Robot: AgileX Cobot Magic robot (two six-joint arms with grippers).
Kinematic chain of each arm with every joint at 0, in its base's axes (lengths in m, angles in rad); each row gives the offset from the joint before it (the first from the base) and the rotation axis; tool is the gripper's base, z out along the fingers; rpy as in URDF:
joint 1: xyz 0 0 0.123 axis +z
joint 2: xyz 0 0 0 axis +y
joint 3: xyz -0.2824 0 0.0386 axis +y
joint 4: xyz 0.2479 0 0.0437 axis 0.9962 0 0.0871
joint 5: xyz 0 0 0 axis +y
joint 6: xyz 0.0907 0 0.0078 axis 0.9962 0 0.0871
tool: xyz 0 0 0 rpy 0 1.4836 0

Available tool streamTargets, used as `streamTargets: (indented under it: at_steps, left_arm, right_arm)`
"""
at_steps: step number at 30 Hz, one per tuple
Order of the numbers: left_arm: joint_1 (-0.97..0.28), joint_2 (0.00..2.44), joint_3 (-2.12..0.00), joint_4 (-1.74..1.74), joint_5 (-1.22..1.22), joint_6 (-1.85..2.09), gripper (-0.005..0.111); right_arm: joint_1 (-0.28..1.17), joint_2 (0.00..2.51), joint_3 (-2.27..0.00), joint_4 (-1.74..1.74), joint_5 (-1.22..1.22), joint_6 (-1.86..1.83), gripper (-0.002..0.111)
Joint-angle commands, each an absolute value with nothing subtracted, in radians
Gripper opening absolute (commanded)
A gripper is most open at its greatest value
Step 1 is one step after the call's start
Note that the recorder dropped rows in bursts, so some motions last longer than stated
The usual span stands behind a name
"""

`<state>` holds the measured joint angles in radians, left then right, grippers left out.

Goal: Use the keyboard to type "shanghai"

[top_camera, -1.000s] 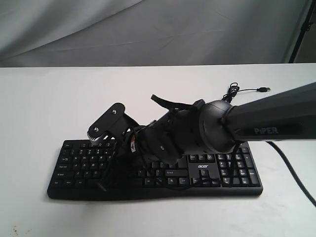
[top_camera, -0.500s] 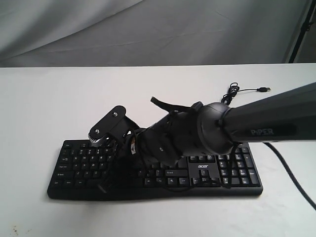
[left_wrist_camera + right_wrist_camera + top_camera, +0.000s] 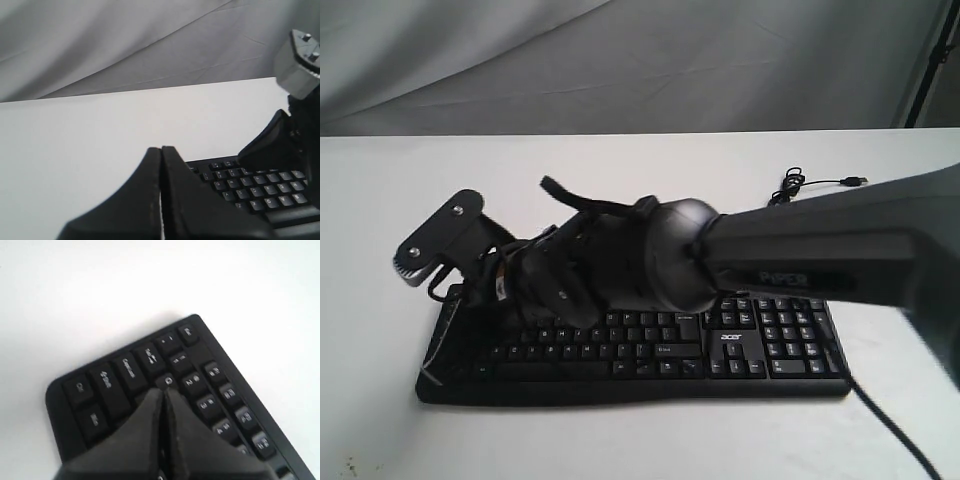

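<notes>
Because one narrow tip strikes a single key cleanly, I am holding my right gripper (image 3: 163, 393) clenched and empty, aiming it at the keyboard (image 3: 212, 371) near its left end.

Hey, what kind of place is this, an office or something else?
Probably a robot test or recording setup rather than an office: a grey cloth backdrop hangs behind a white table, and the USB cable of the keyboard lies unplugged.

Your white tabletop (image 3: 400, 190) carries the black keyboard (image 3: 740, 345), lying flat along its near edge. A thin black cable (image 3: 790, 187) lies looped toward the far right corner, plug (image 3: 857, 181) on the surface.
</notes>
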<state>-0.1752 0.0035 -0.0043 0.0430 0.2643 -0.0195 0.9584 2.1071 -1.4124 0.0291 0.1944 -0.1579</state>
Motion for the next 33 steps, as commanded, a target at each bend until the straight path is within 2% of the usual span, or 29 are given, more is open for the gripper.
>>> streamTargets:
  at_steps: [1, 33]
  left_arm:
    - [-0.179, 0.0, 0.0, 0.044, 0.261, -0.022, 0.0]
    - [-0.179, 0.0, 0.0, 0.044, 0.261, -0.022, 0.0]
  right_arm:
    - [0.967, 2.205, -1.525, 0.007, 0.26, -0.164, 0.0]
    - [0.969, 2.261, -1.544, 0.052, 0.228, -0.176, 0.0]
